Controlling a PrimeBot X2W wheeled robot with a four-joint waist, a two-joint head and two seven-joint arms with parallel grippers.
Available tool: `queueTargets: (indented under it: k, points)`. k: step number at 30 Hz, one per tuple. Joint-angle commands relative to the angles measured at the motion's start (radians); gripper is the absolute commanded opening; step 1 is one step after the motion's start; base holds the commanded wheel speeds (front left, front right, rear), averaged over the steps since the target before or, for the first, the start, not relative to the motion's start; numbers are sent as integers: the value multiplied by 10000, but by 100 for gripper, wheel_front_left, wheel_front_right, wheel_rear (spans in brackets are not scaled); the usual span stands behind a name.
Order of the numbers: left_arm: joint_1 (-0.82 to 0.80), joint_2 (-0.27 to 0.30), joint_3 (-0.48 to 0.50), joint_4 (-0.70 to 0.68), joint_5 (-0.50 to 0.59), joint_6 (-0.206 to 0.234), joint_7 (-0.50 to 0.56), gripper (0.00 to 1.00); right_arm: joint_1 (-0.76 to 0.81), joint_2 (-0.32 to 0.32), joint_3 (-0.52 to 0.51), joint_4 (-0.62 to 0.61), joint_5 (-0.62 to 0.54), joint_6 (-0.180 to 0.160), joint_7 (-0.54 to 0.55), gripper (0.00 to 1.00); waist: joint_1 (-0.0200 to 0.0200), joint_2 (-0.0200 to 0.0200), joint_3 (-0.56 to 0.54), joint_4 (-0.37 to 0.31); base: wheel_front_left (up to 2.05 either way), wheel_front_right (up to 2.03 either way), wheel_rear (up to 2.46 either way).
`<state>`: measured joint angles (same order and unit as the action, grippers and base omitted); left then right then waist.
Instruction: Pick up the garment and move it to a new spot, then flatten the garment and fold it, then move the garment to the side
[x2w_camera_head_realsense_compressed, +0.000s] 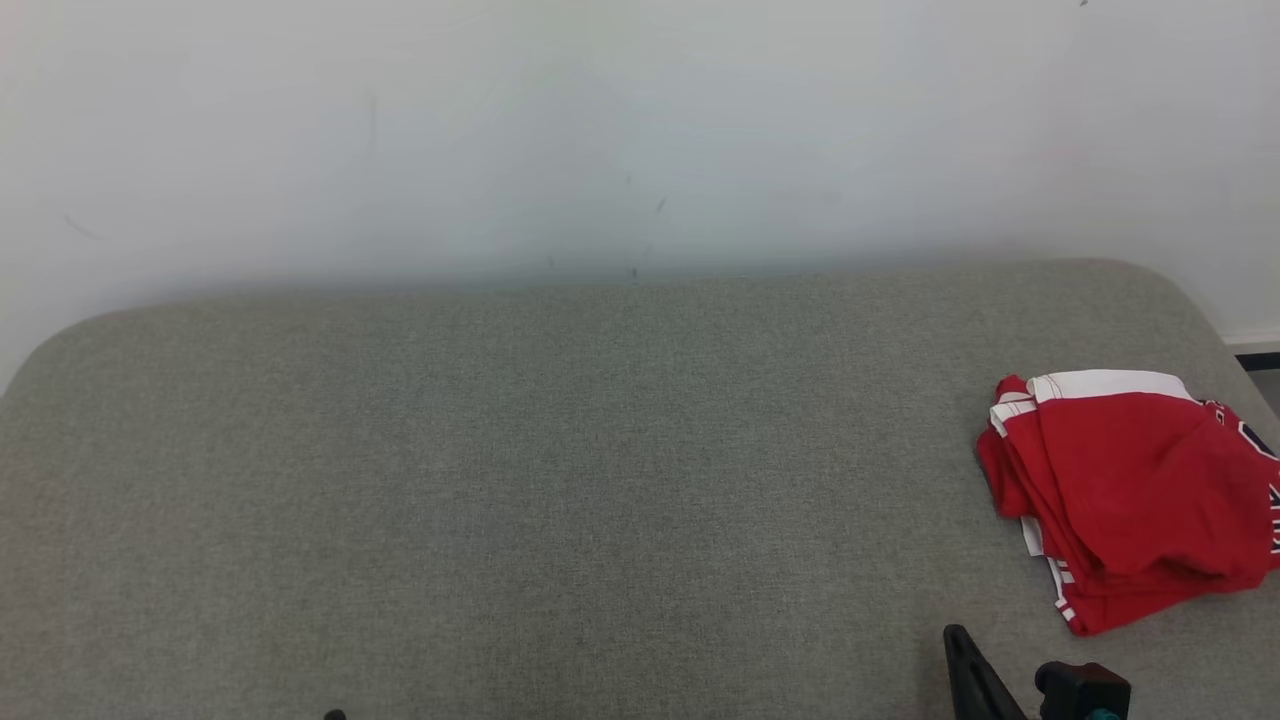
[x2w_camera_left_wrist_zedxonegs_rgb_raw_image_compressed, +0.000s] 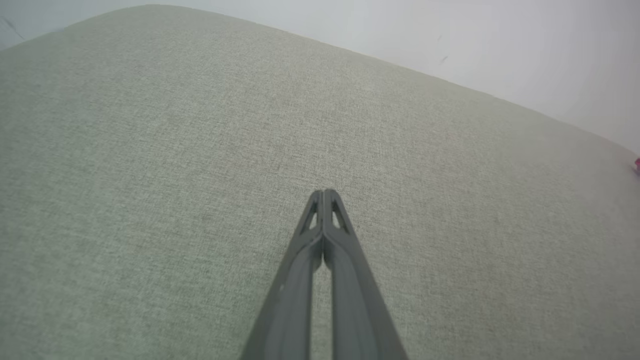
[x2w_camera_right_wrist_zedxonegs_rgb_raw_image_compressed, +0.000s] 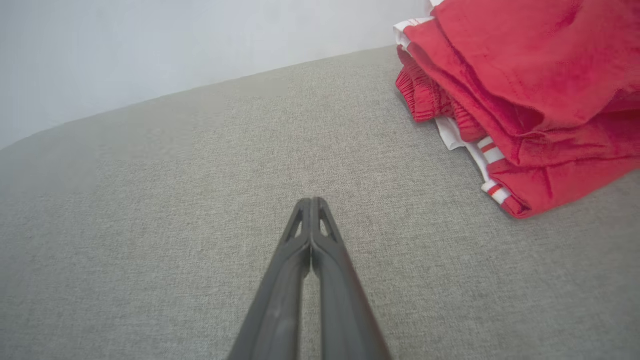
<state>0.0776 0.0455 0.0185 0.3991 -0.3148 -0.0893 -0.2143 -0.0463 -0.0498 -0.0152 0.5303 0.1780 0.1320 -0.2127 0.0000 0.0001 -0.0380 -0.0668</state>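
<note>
On the cushion, far right, lies the garment (folded); left gripper, right gripper clenched empty.

The bench is covered in grey woven cloth, matt and coarse. The garment is soft matt red cloth with white trim. The fingers are dark matt plastic.
</note>
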Motion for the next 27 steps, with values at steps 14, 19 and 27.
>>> queueTargets:
  k: [14, 19, 27]
  points:
    - [-569, 31, 199, -517, -2735, -116, 623, 0, -295, -5, -159, -801, 3035, -4, 599, 0, 0, -1, 52, 85, 0, 0, 0]
    - [-663, 33, 256, -600, -3517, -142, 824, 0, -319, -5, -221, -968, 3892, -5, 799, 0, 0, -1, 69, 113, 0, 0, 0]
    - [-818, 37, 344, -723, -4662, -171, 1120, 0, -368, -5, -312, -1206, 5158, -7, 1094, 0, 0, -1, 97, 159, 0, 0, 0]
